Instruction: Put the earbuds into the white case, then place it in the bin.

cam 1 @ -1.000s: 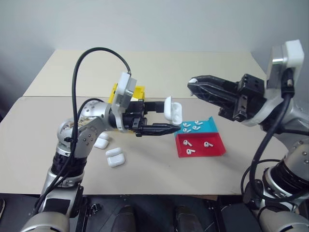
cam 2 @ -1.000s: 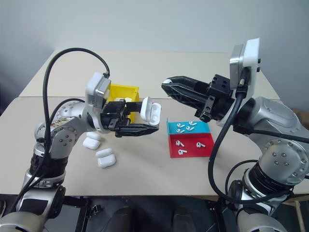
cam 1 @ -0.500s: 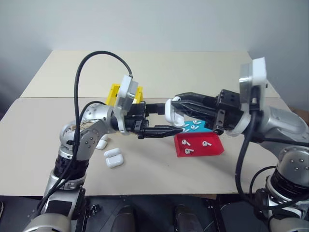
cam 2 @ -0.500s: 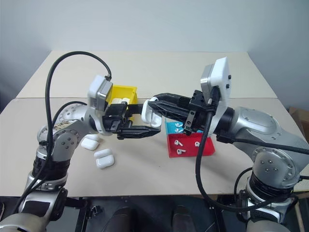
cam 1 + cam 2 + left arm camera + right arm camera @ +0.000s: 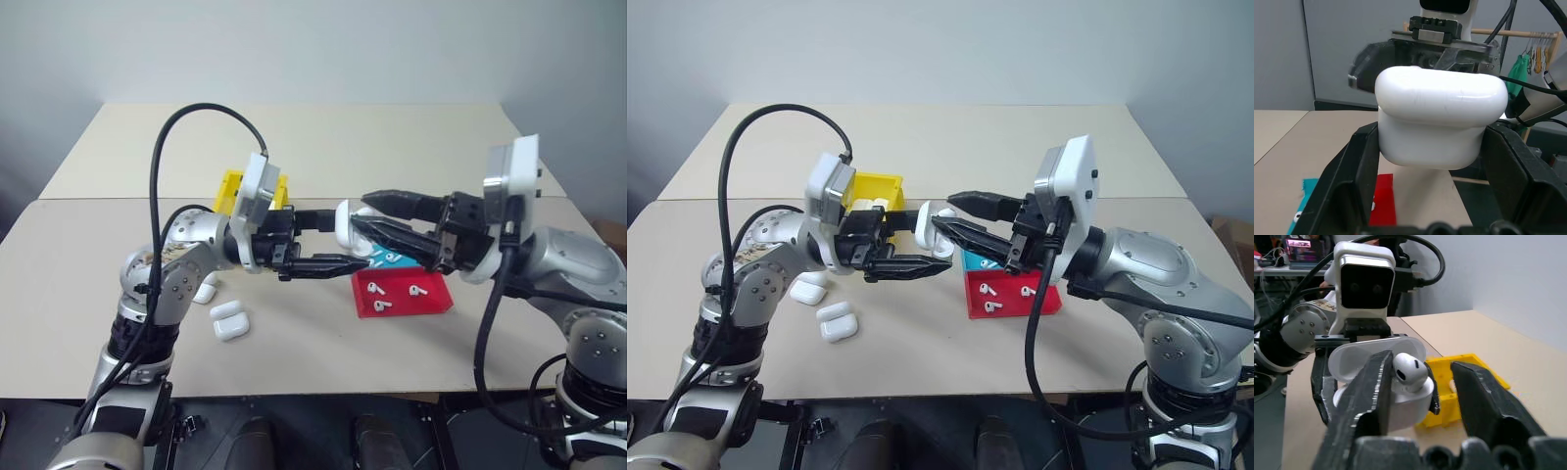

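My left gripper point(image 5: 348, 240) is shut on the white case point(image 5: 350, 223), holding it up above the table with its lid flipped open. One earbud point(image 5: 1409, 368) sits in the case's body point(image 5: 1386, 399), its rounded head sticking out. My right gripper point(image 5: 362, 209) reaches in from the right, open, with one finger on each side of the case and earbud. Several more earbuds point(image 5: 380, 289) lie in the trays below. The yellow bin point(image 5: 877, 184) stands on the table behind the left wrist.
A red tray point(image 5: 436, 304) and a blue tray point(image 5: 423, 250) sit side by side under the right gripper. Two spare white cases point(image 5: 232, 318) point(image 5: 206, 286) lie on the table near my left arm. The table's far half is bare.
My right gripper swung in from the right to the held case, then its fingers parted. My left gripper kept still with the case.
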